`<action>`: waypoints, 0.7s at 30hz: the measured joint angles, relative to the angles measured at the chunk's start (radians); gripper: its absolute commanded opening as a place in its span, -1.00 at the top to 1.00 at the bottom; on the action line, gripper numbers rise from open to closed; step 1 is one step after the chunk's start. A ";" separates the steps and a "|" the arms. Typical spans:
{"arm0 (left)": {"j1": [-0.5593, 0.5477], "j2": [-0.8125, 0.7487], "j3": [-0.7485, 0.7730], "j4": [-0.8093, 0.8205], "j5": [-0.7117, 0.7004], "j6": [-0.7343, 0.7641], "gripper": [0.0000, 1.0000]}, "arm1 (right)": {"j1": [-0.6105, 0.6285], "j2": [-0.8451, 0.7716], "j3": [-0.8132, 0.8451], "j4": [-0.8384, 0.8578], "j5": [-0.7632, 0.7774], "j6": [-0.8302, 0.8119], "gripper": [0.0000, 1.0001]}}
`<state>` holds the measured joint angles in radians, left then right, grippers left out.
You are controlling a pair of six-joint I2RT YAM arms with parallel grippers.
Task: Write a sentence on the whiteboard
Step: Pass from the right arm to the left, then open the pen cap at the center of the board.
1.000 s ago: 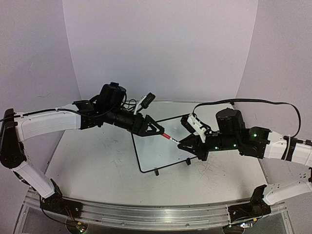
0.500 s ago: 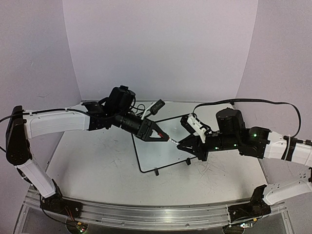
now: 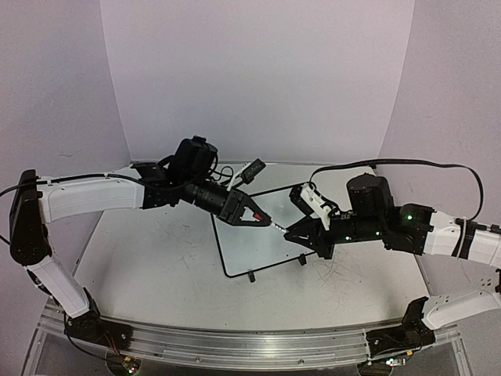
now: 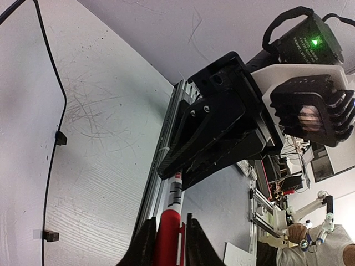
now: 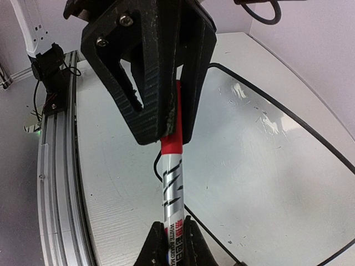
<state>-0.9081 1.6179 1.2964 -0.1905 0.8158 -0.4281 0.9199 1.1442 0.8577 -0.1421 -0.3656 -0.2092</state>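
A whiteboard marker [image 3: 275, 225] with a silver barrel and a red cap hangs level above the whiteboard [image 3: 249, 249], held between both arms. My right gripper [image 3: 291, 230] is shut on the printed end of the barrel [image 5: 173, 191]. My left gripper [image 3: 262, 219] has its fingers closed around the red cap [image 4: 168, 235]. In the left wrist view, my left gripper [image 4: 169, 220] faces the black fingers of the right gripper [image 4: 219, 138]. In the right wrist view, my right gripper [image 5: 172, 224] looks up at the left gripper [image 5: 168, 136], with the whiteboard [image 5: 266, 160] below.
The whiteboard lies flat on the scratched grey tabletop [image 3: 149, 266], its black feet [image 3: 251, 276] at the near edge. A black cable [image 3: 407, 163] loops behind the right arm. An aluminium rail [image 3: 250, 345] runs along the table's near edge.
My left arm has moved right to the marker's tip, and its jaws have closed from wide open onto the red cap. The right arm has held the marker still.
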 measured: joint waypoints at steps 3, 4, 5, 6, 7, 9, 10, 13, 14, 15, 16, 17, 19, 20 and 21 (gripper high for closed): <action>0.000 0.005 0.008 0.001 0.002 -0.007 0.92 | 0.000 0.000 0.000 -0.001 0.001 -0.004 0.31; 0.000 0.005 0.011 0.000 0.001 -0.009 0.96 | 0.000 0.000 0.000 0.002 0.002 -0.005 0.06; -0.001 0.005 0.014 0.001 -0.008 -0.010 0.99 | 0.000 -0.001 -0.001 0.006 0.003 0.001 -0.16; -0.001 0.005 0.017 0.000 -0.013 -0.009 1.00 | 0.000 -0.002 -0.002 0.011 0.004 0.011 -0.42; -0.001 0.005 0.018 0.000 -0.023 -0.009 1.00 | 0.000 -0.005 -0.003 0.018 0.006 0.014 -0.65; -0.001 0.005 0.020 0.001 -0.042 -0.008 1.00 | 0.000 -0.013 -0.008 0.033 0.015 0.037 -0.94; -0.001 0.004 0.020 0.001 -0.058 -0.006 1.00 | 0.000 -0.019 -0.012 0.044 0.024 0.050 -0.96; 0.001 0.001 0.020 0.006 -0.098 -0.006 1.00 | 0.000 -0.046 -0.031 0.100 0.064 0.122 -0.97; 0.003 -0.004 0.020 0.015 -0.110 -0.006 1.00 | 0.000 -0.063 -0.046 0.137 0.085 0.164 -0.97; 0.004 -0.010 0.020 0.026 -0.121 -0.007 1.00 | 0.000 -0.081 -0.062 0.176 0.107 0.210 -0.97; 0.006 -0.019 0.019 0.039 -0.130 -0.009 1.00 | 0.000 -0.099 -0.078 0.216 0.127 0.253 -0.97; 0.007 -0.032 0.015 0.063 -0.141 -0.012 1.00 | 0.000 -0.123 -0.106 0.278 0.149 0.302 -0.97; 0.012 -0.069 -0.001 0.130 -0.162 -0.021 1.00 | 0.000 -0.159 -0.148 0.367 0.178 0.380 -0.97; 0.014 -0.093 -0.015 0.174 -0.176 -0.025 1.00 | 0.000 -0.169 -0.159 0.403 0.190 0.416 -0.97; 0.015 -0.123 -0.033 0.229 -0.190 -0.039 1.00 | 0.000 -0.169 -0.160 0.435 0.205 0.452 -0.97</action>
<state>-0.8928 1.4953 1.2638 0.0382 0.6260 -0.4668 0.9195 0.9757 0.6976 0.2931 -0.1606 0.2425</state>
